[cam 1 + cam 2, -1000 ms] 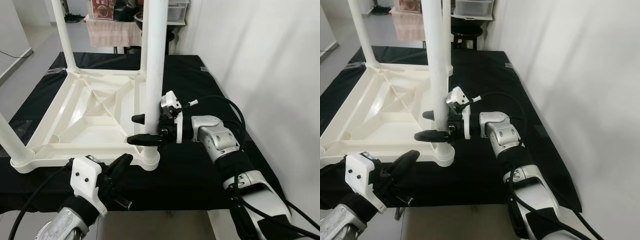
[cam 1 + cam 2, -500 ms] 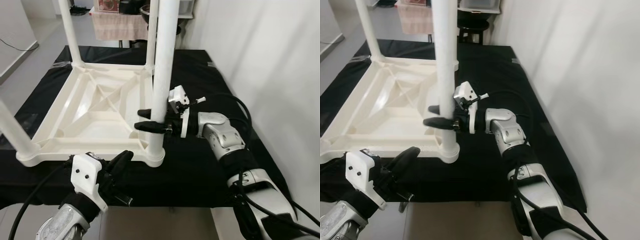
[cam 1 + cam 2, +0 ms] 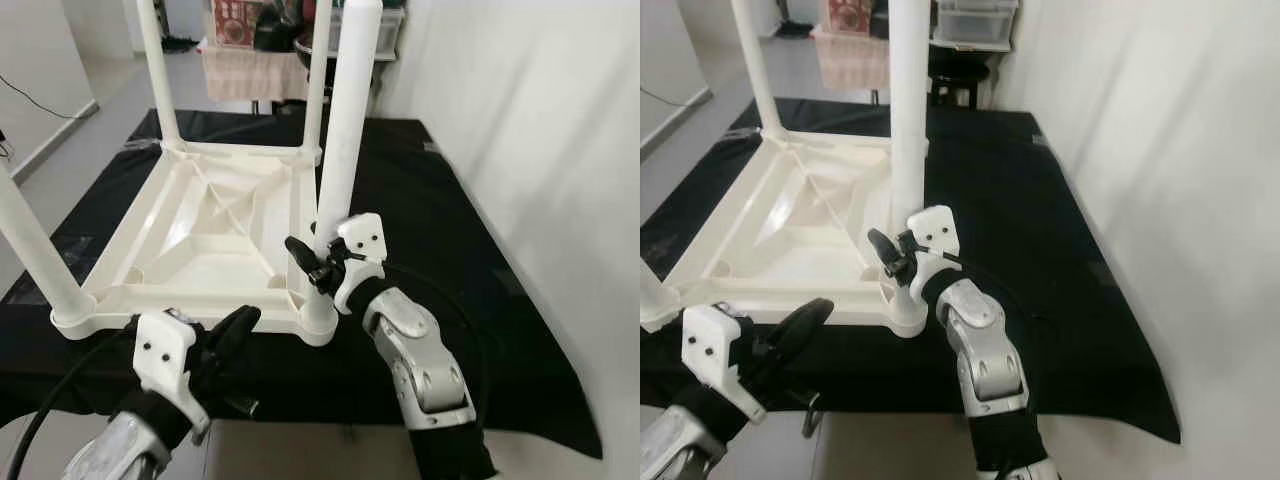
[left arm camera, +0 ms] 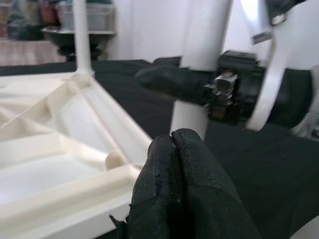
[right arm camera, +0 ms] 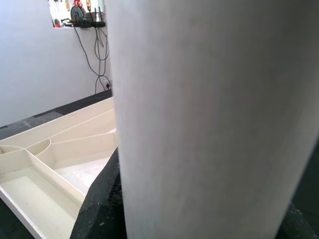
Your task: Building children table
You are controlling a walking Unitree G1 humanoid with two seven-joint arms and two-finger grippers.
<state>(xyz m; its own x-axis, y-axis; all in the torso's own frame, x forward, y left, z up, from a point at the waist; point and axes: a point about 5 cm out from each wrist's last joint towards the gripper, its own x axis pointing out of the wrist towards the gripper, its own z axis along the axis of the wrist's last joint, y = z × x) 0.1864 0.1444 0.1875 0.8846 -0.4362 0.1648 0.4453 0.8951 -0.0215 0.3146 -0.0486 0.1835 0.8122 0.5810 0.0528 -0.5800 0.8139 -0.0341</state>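
A white plastic table top [image 3: 170, 305] lies upside down on a black mat, with white legs standing up from its corners. My right gripper [image 3: 308, 262] clasps the near right leg [image 3: 345, 120] just above its socket. One black finger [image 4: 167, 82] lies against the leg's side, and the right wrist view looks straight onto the leg [image 5: 209, 114]. My left gripper [image 3: 240, 325] hovers just before the table's near edge. Its fingers [image 4: 179, 174] are pressed together and hold nothing.
Other legs stand at the far left [image 3: 160, 60], far right [image 3: 318, 90] and near left [image 3: 30, 250]. The black mat [image 3: 450, 230] ends at a front edge. A white wall [image 3: 540, 150] runs along the right. Shelving and a cloth [image 3: 250, 70] stand behind.
The camera has shifted. My right arm has swung from the right side round to the front, its gripper staying on the same leg. The left gripper holds its place.
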